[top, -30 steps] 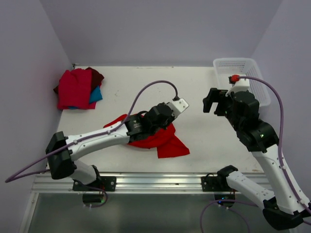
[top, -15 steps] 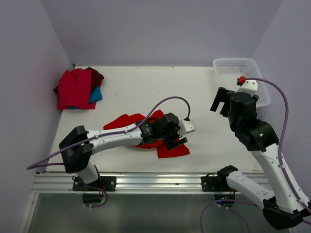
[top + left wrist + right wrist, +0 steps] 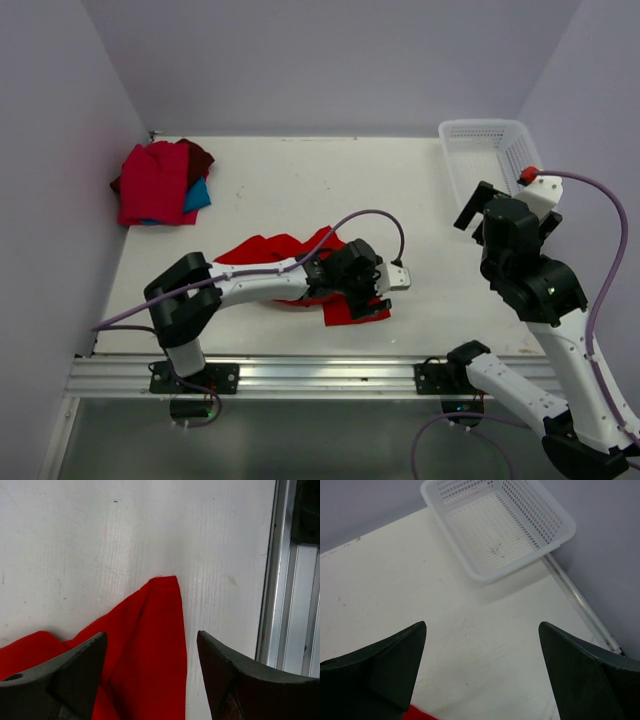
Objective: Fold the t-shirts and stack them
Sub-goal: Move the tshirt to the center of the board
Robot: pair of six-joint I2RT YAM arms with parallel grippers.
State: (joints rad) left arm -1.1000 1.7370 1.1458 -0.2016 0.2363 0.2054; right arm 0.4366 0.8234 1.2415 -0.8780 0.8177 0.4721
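red t-shirt (image 3: 265, 250): lying crumpled and unfolded on the table (image 3: 300, 180), at about 6 o'clock from the table's middle, near the front edge
pointed corner (image 3: 165, 587): seen in the left wrist view lying flat on the bare surface, its tip towards 12 o'clock of that view, with a crease running down it
left gripper (image 3: 151, 634): held over that corner at the shirt's 4 o'clock end, fingers spread apart with the cloth between them, nothing pinched
step in hand: judged to be the spreading of the shirt before any fold is made
how it is done well: the fingers are best lowered until the cloth is touched, then closed on a single layer close to the tip, and the corner drawn outwards towards 3 o'clock so that the bunched middle is pulled flat; a bite too far in would likely gather two layers
right gripper (image 3: 482, 625): raised at 3 o'clock of the table, fingers wide, nothing held; it could be brought to the opposite side to keep the cloth taut
folded stack (image 3: 155, 185): at 10 o'clock in the far left corner, red on top with maroon and teal showing beneath, well apart from the loose shirt
basket (image 3: 480, 126): white mesh, at 2 o'clock, nothing seen inside it
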